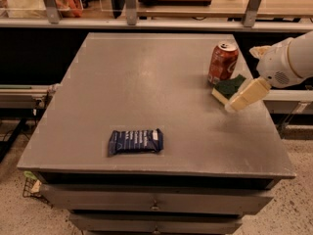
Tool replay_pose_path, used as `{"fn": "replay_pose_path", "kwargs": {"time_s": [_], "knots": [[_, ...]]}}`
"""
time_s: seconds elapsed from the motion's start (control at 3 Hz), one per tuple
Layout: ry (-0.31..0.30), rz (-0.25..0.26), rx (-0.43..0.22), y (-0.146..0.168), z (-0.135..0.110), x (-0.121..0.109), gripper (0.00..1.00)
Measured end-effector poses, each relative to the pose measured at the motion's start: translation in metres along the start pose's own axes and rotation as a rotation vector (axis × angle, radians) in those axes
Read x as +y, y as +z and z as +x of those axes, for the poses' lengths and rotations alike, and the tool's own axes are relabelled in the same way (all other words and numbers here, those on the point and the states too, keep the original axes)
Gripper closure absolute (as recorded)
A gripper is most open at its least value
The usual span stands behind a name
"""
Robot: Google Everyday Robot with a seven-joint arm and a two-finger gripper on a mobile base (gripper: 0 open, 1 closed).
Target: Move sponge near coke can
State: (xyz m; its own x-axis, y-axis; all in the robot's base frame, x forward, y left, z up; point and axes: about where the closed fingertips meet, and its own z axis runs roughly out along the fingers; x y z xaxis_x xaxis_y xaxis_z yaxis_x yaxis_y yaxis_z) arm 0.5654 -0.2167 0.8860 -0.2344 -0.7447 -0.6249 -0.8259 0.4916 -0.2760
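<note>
A lab: grey drawer cabinet, shelf rails, end effector above its top

Arm cut off by the right edge, mid-height. Pincer at right of frame covers the sponge at its lower-right end. Coke can lettering blurred. Wrapper print unreadable. Drawers cropped at the bottom edge.

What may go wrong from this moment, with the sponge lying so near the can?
1. The tool is at the sponge, close beside the upright coke can; a sideways move away might drag the sponge or tip the can.
2. Both lie near the right edge of the table, so an outward push might send the sponge off.
</note>
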Motion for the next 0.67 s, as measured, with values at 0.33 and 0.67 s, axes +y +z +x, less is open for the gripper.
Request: {"fn": "replay_pose_path", "kwargs": {"time_s": [0.33,0.67], "knots": [[0.056,0.015,-0.059,-0.017,0.012,-0.006,0.0],[0.16,0.078,-0.146,-0.063,0.045,-0.018,0.0]]}}
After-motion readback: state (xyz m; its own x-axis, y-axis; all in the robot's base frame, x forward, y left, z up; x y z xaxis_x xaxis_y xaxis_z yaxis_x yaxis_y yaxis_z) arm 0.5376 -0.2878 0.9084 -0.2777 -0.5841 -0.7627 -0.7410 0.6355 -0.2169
